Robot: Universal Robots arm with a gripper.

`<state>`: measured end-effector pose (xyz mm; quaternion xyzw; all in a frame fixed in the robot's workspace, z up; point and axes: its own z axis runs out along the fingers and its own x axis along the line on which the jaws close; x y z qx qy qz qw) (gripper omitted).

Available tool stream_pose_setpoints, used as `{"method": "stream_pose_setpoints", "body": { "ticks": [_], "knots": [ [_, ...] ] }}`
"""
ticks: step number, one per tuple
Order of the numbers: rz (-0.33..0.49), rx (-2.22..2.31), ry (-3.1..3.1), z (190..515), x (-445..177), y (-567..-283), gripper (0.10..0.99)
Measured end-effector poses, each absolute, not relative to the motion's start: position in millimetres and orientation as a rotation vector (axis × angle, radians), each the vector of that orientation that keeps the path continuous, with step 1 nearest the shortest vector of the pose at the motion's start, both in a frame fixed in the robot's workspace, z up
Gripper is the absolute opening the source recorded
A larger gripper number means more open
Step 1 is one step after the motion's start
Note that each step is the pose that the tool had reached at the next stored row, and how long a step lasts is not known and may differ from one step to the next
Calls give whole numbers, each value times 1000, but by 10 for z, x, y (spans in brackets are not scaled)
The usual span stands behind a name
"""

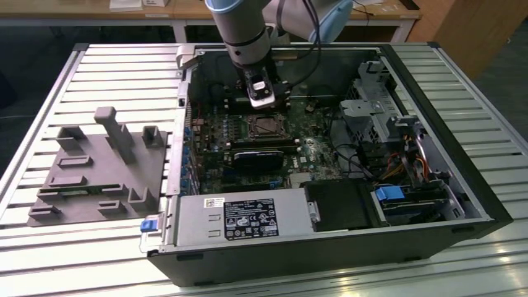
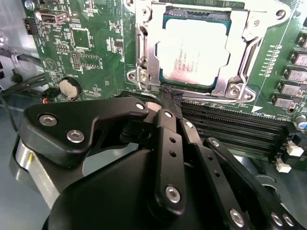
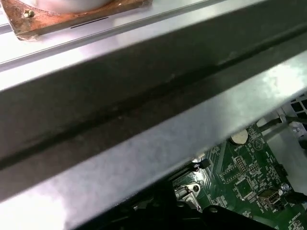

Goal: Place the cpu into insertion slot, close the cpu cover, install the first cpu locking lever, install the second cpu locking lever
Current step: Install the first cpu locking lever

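In the second wrist view the cpu [image 2: 192, 50] lies flat in the insertion slot [image 2: 242, 88], its silver-grey top showing through the window of the cpu cover [image 2: 238, 45], which lies down over it. A thin metal lever [image 2: 140, 48] runs along one side of the socket. My gripper [image 2: 169, 101] is shut, its black fingertips [image 2: 165, 117] pressed together right at the socket's edge, beside the memory slots; whether they pinch a lever I cannot tell. In the exterior view the gripper [image 1: 264, 106] hangs just behind the insertion slot [image 1: 266, 126] inside the open computer case.
Black memory slots [image 2: 230, 129] run beside the socket, and a coin battery [image 2: 70, 88] sits on the green board. The case's metal wall [image 3: 144, 105] passes close by the wrist. A power supply [image 1: 239, 219] and drive cage [image 1: 387, 117] fill the case's sides. A grey fixture [image 1: 99, 167] lies outside.
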<state>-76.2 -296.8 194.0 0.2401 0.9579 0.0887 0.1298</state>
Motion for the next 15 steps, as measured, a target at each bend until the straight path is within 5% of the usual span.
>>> {"method": "stream_pose_setpoints", "body": {
  "ticks": [15],
  "knots": [
    [244,721,2775,1952,-761,-2967,106]
  ]
}}
